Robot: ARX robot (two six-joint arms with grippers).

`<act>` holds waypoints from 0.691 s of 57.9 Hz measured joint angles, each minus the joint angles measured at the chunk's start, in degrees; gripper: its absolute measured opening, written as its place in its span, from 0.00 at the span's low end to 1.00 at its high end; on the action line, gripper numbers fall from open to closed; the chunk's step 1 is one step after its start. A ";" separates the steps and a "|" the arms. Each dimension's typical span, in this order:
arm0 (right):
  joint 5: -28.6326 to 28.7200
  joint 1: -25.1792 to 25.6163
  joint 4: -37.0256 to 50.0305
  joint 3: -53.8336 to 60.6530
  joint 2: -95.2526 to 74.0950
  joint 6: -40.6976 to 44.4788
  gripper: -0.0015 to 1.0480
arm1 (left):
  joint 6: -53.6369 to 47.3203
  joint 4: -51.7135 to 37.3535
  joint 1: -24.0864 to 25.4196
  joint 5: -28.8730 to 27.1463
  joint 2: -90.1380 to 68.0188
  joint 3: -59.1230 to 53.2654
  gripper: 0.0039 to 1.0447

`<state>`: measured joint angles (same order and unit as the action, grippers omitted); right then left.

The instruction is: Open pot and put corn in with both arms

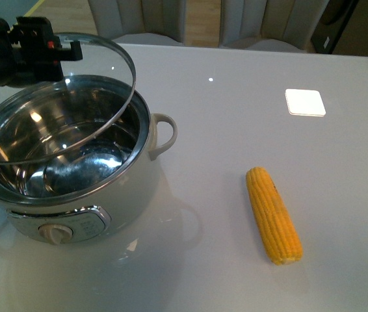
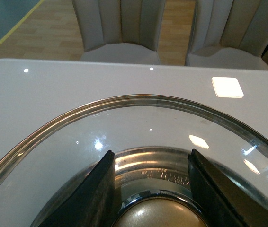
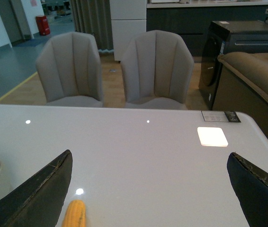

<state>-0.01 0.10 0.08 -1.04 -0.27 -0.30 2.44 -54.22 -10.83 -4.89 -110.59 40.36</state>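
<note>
The left gripper (image 2: 151,156) pinches the knob (image 2: 155,213) of the glass lid (image 1: 73,117), tilted over the pot (image 1: 138,185). The right gripper (image 3: 149,158) hangs with fingers spread wide high above the white table (image 1: 236,97). Chairs (image 3: 155,66) stand behind.

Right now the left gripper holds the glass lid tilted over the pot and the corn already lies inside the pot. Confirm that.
Not confirmed. The corn is not inside the pot: the front view shows it lying on the table, to the right of the pot. The rest stands: the left gripper holds the glass lid tilted over the pot.
</note>
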 joint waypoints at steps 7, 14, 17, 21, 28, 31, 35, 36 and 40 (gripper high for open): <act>0.00 0.00 0.00 0.00 0.00 0.00 0.92 | -0.07 1.27 0.66 0.59 1.73 0.81 0.39; 0.00 0.00 0.00 0.00 0.00 0.00 0.92 | -0.42 1.81 2.47 1.05 2.64 1.20 0.39; 0.00 0.00 0.00 0.00 0.00 0.00 0.92 | -0.68 1.81 4.00 1.07 2.99 1.22 0.39; 0.00 0.00 0.00 0.00 0.00 0.00 0.92 | -0.79 1.79 6.27 1.05 3.34 1.22 0.39; 0.00 0.00 0.00 0.00 0.00 0.00 0.92 | -1.20 1.16 12.11 1.16 3.67 1.25 0.39; 0.00 0.00 0.00 0.00 0.00 0.00 0.92 | -1.40 0.83 14.45 1.70 3.67 1.25 0.39; 0.00 0.00 0.00 0.00 0.00 0.00 0.92 | -1.73 0.52 17.81 1.99 3.67 1.25 0.39; 0.00 0.00 0.00 0.00 0.00 0.00 0.92 | -1.81 0.50 18.75 2.10 3.67 1.25 0.39; 0.00 0.00 0.00 0.00 0.00 0.00 0.92 | -2.01 0.31 22.91 2.78 3.56 1.42 0.39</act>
<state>-0.01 0.10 0.08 -1.04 -0.27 -0.30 0.43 -53.91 12.08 -2.11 -107.02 41.78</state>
